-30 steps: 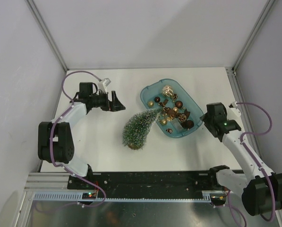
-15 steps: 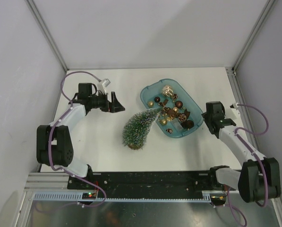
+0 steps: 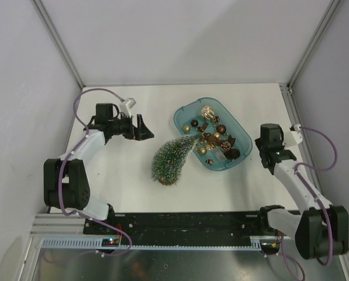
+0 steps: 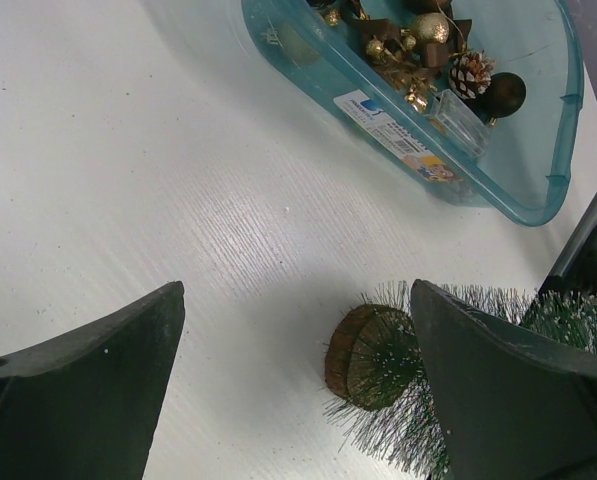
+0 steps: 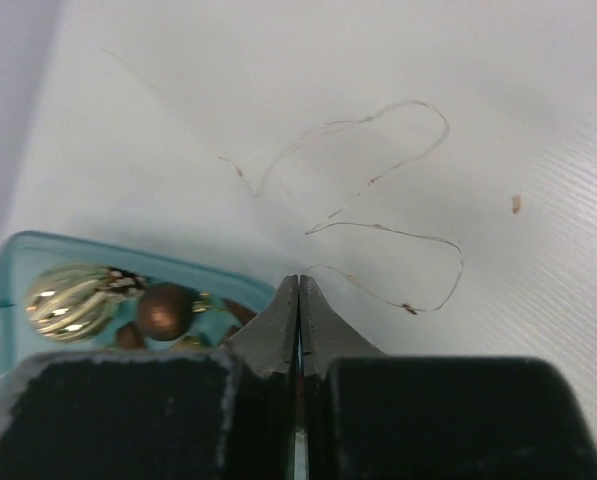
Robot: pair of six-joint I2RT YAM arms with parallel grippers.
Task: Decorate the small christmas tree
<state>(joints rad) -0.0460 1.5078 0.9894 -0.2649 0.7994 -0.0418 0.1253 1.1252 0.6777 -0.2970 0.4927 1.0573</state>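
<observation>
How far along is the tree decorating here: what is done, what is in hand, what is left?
Done: nothing visible; the small christmas tree stands on its base with no ornament on it, and the ornaments sit in the teal tray. In hand: nothing; the left gripper is open and empty, the right gripper shut on nothing. Left: probably hanging ornaments.
</observation>
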